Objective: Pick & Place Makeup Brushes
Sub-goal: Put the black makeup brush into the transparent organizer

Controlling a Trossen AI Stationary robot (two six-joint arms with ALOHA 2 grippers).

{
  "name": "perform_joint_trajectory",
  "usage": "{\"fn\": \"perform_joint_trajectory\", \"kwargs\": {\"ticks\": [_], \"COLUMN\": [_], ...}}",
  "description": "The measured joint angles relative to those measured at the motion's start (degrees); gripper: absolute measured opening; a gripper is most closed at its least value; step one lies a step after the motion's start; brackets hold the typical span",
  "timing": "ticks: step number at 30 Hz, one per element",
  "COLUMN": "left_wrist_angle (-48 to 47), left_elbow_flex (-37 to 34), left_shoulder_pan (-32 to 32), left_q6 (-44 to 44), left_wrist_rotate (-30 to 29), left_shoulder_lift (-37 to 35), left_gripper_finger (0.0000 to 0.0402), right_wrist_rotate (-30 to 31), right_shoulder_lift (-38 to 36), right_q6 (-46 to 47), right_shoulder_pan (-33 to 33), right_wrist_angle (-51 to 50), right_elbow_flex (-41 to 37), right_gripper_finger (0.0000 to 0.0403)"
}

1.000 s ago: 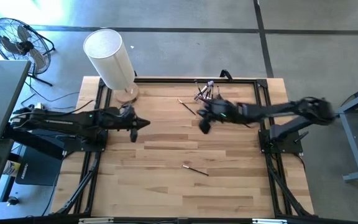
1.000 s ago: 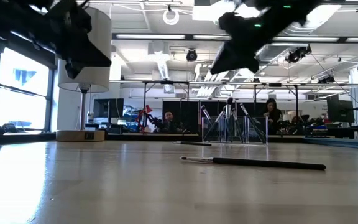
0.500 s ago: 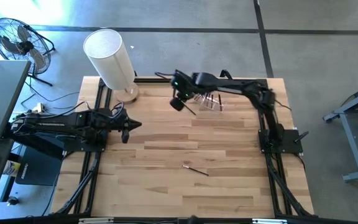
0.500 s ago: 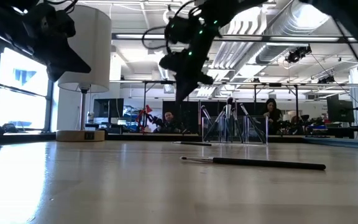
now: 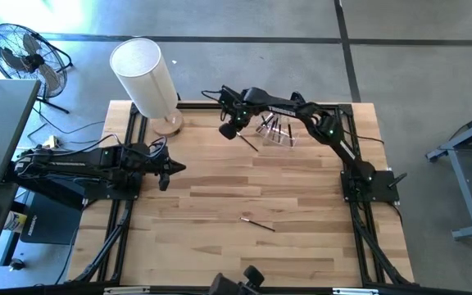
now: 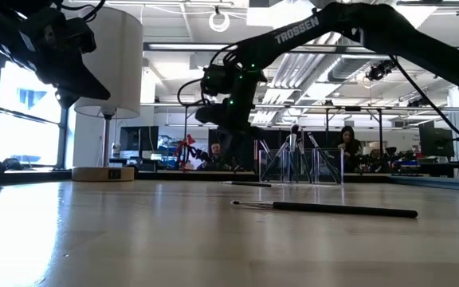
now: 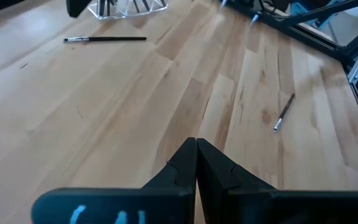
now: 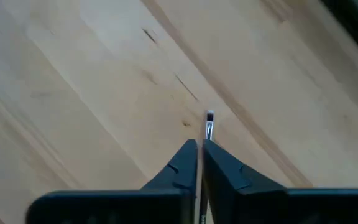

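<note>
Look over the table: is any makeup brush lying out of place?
Yes. Two brushes lie loose on the wood instead of standing in the clear holder: one alone near the table's middle, another beside the holder, below the right gripper.

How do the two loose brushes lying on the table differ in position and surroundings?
The far brush lies beside the clear holder at the table's back, with the right end effector just above it. The near brush lies alone mid-table, no arm close. In the high view the far one slants more steeply than the near one. Both are thin, dark-handled and lie flat on the wood.
</note>
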Motion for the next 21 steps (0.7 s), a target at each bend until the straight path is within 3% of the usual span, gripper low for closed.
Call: {"fn": "perform_joint_trajectory", "kwargs": {"ticks": [9, 12, 21], "left_wrist_angle": [-0.96, -0.96, -1.01], "left_elbow_flex": [0.0, 0.0, 0.0], "left_shoulder_pan": [0.02, 0.02, 0.02], "left_q6": [0.06, 0.14, -0.35], "left_wrist_rotate": [-0.53, -0.86, -1.3], "left_shoulder_lift": [0.0, 0.0, 0.0], "left_gripper_finger": [0.0, 0.0, 0.0], "right_wrist_rotate": [-2.84, -5.4, -2.2], "right_shoulder_lift": [0.44, 0.44, 0.33], "right_q6": [0.88, 0.94, -3.86], "right_shoulder_pan": [-2.14, -2.57, -1.01], "right_wrist_angle": [0.95, 1.02, 1.26], "right_elbow_flex": [-2.97, -4.86, -5.84], "right_gripper_finger": [0.01, 0.0104, 0.0088]}}
